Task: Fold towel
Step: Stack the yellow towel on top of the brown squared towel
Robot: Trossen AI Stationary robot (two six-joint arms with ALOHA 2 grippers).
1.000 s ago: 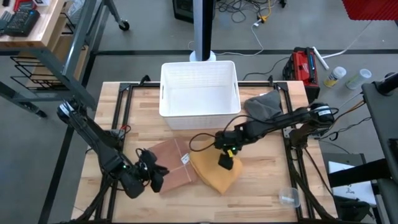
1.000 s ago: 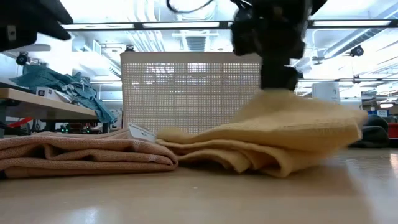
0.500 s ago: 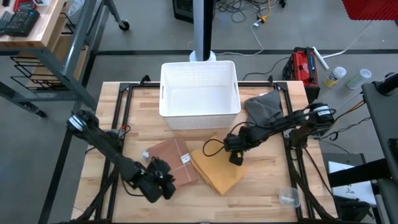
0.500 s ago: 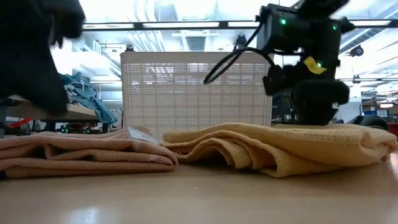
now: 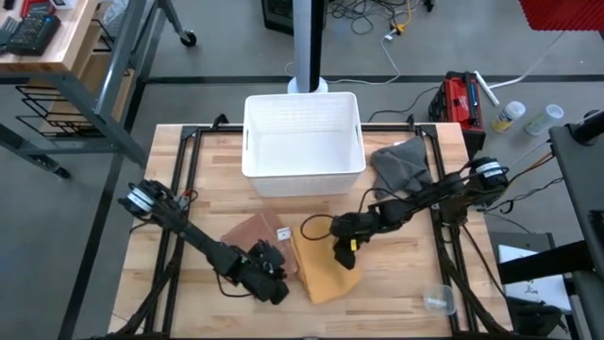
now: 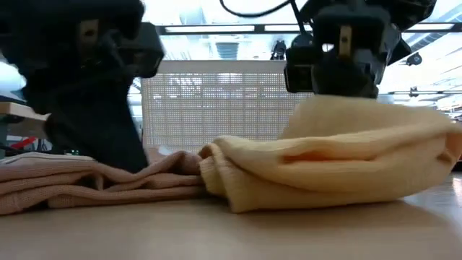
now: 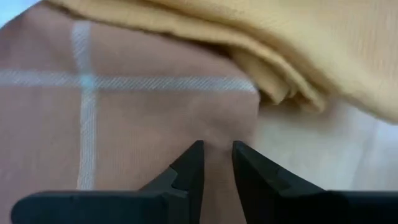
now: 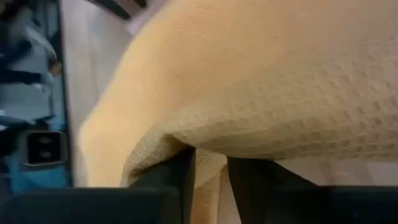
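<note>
A yellow waffle-weave towel [image 5: 326,269] lies folded at the table's near middle. Its left edge is beside a pink towel with pale stripes [image 5: 253,234], which lies flat with a white tag on its right side. My right gripper [image 5: 345,253] is shut on the yellow towel's upper part and holds it raised [image 6: 361,123]. My left gripper [image 5: 272,281] is down on the pink towel's near right corner, its fingertips almost together [image 7: 216,152]. In the low view the pink cloth is bunched [image 6: 155,170] beside it. My left gripper comes down slanting onto the pink towel near its right edge [image 7: 217,134], with pink cloth showing in the narrow gap between the fingertips. The towel stays on the table, wrinkled beside the fingers. How many layers it has does not show. My right gripper pinches a rounded fold of the yellow towel [image 8: 208,171] between its two fingers, coming from above. The held part is lifted [image 6: 339,108], and the towel's lower layers [image 6: 303,188] rest on the table.
A white mesh basket [image 5: 302,142] stands at the far middle of the table. A grey cloth [image 5: 401,161] lies to its right. A clear plastic cup [image 5: 439,300] lies near the front right corner. Bare wood shows to the right of the yellow towel.
My left gripper has travelled toward the table's right along the near side and come down on the pink towel's near right corner, bunching it. My right gripper has drawn the yellow towel's right part up and leftward; the towel is narrower and taller than before.
</note>
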